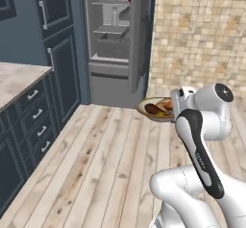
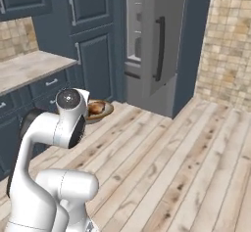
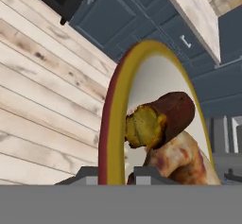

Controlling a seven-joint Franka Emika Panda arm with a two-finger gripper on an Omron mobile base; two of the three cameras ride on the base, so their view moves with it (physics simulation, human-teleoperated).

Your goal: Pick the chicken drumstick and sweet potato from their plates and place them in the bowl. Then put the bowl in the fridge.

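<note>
Claw (image 3: 116, 173) pinched shut on rim of shallow beige bowl w/ brown rim (image 1: 144, 108), carried level above wood floor so golden-brown chicken drumstick (image 3: 182, 157) & reddish-brown sweet potato (image 3: 158, 119) stay in; grey fridge (image 1: 115, 39) open ahead.

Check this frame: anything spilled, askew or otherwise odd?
Nothing spilled. The end effector is shut on the bowl rim, carrying it above the floor with the sweet potato and chicken drumstick inside. The fridge door stands open, as expected.
</note>
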